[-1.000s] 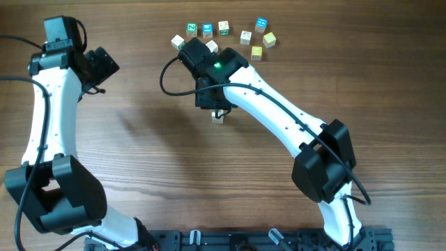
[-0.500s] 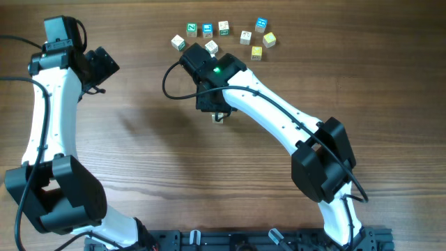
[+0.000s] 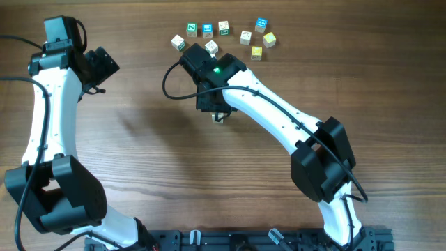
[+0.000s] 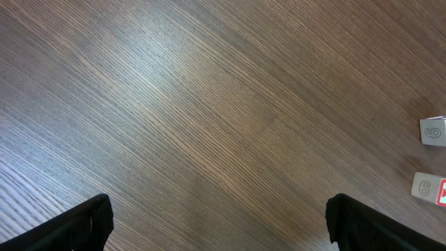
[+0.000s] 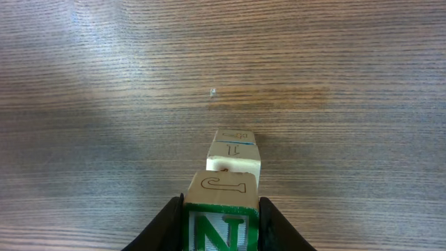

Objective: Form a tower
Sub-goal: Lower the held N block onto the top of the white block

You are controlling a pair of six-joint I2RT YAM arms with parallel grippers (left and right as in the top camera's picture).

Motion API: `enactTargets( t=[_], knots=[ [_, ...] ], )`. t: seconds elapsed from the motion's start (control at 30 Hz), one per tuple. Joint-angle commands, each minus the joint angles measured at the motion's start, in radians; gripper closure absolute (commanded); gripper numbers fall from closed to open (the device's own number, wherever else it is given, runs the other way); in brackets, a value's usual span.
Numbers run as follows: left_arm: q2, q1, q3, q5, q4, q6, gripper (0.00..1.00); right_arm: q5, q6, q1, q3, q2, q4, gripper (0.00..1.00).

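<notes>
Overhead: loose cubes [image 3: 223,28] form an arc at upper centre of the table [image 3: 139,153]; the base cube [image 3: 219,118] lies below them. Right wrist view: the held cube [image 5: 217,187], bottom centre within the right gripper [image 5: 221,224], overlaps the base cube just above it.

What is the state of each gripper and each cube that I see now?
left gripper, open, empty, above the table.
right gripper, shut on the N cube.
N cube, held upright above the base cube.
base cube, resting on the table, not gripped.
loose cubes, scattered on the table, untouched.
</notes>
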Motion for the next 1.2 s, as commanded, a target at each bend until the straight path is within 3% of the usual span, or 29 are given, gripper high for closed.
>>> enactTargets(
  t=[0.0,0.43,1.17],
  knots=[
    [-0.019,0.003,0.013,-0.009,0.002,0.011,0.0,0.024,0.031,-0.001,-0.04,0.026,0.015,0.85],
    [-0.019,0.003,0.013,-0.009,0.002,0.011,0.0,0.025,0.048,-0.004,-0.055,0.025,0.058,0.82],
    [-0.019,0.003,0.013,-0.009,0.002,0.011,0.0,-0.036,0.072,-0.02,-0.055,0.025,0.038,0.85]
  ],
)
